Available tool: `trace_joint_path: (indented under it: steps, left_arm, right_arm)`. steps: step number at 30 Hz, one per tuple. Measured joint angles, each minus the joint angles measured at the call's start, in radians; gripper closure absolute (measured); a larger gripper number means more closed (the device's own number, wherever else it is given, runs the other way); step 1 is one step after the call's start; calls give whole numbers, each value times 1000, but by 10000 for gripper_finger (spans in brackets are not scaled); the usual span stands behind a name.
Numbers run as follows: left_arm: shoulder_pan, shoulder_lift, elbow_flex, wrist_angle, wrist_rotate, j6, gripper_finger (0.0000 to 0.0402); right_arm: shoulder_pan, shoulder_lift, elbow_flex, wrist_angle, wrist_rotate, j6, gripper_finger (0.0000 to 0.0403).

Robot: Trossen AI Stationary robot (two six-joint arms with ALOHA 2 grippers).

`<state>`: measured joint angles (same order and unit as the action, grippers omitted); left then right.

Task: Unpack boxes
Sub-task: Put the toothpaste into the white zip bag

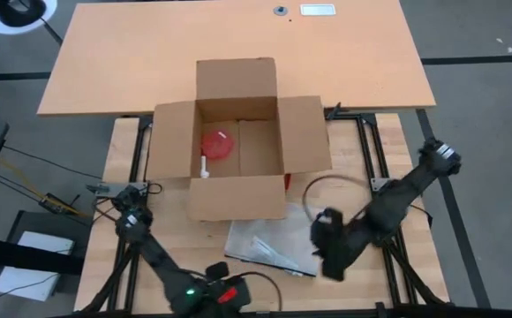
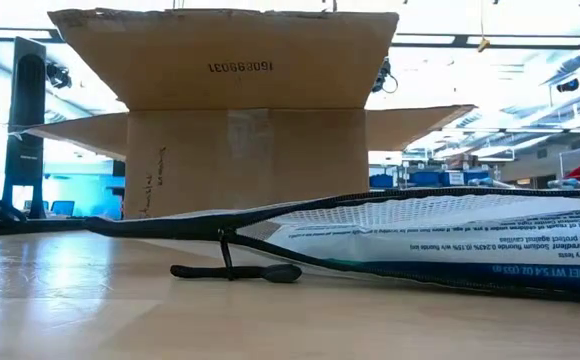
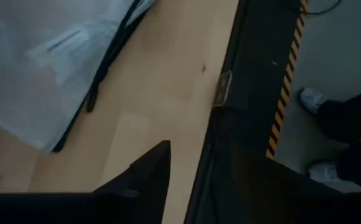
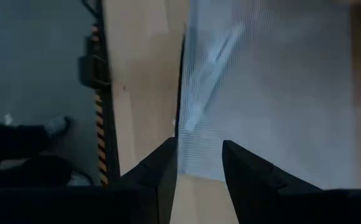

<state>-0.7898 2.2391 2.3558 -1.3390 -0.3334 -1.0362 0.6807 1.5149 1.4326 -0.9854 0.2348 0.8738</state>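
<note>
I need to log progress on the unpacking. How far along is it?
Partly done. The cardboard box stands with all four flaps open, and a clear plastic bag already lies on the table in front of it. The right gripper hovers open over that bag. A red item is left inside the box. The left gripper is moving at the near edge.

One cardboard carton [image 1: 238,146] stands on the table with its four flaps open, and it holds one red round item [image 1: 218,146]. One clear plastic bag [image 1: 269,243] lies flat just in front of it. Two robot arms are present, each with one gripper: left gripper [image 1: 216,293], right gripper [image 1: 329,252].
</note>
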Motion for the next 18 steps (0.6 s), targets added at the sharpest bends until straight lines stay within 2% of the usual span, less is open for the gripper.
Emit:
trace_joint_path:
  steps: [5, 10, 14, 18]
  left_arm:
    - [-56, -39, 0, -67, -58, -42, 229]
    - [-92, -53, 0, -116, -96, -45, 229]
    - [-99, -50, 0, -126, -97, -41, 229]
    - [-99, -50, 0, -126, -98, -16, 229]
  right_arm:
    - [20, 193, 0, 158, 12, 301, 287]
    - [46, 375, 0, 312, -21, 573, 335]
    - [53, 479, 0, 374, -78, 718, 388]
    - [53, 530, 0, 375, -94, 812, 392]
